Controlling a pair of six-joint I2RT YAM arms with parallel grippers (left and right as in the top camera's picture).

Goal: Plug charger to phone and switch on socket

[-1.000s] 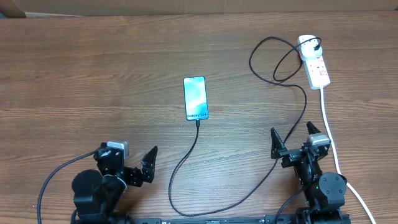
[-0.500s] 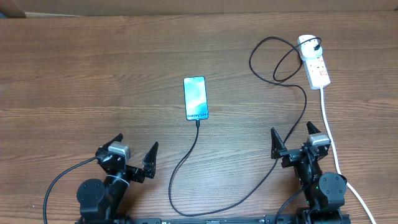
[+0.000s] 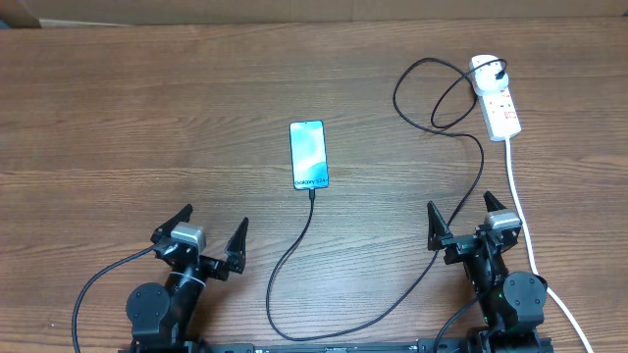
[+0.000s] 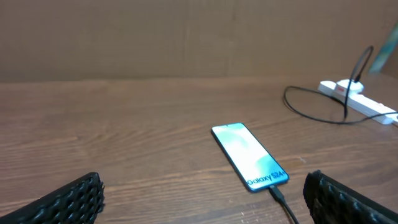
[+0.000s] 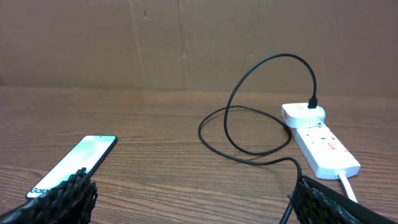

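Phone (image 3: 308, 155) is lying mid-surface (image 3: 147, 118), screen up; charger (image 3: 312, 204) tip is appearing seated at its near end, its plug sitting in the socket (image 3: 500, 103) at far right. Left tool (image 3: 214, 222) and right tool (image 3: 459, 210) are standing wide open at the near edge, holding nothing. Step outstanding, by judgement: switching on; right tool is sitting nearer; advising a light press on the switch alone, clearing the cable loop.

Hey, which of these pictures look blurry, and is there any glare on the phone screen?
Overhead: sharp, evenly lit; the phone screen is bright but not washed out. Left wrist: the socket at the right edge is soft and smeared. Right wrist: mostly crisp; only the fingers near the lens look fuzzy.
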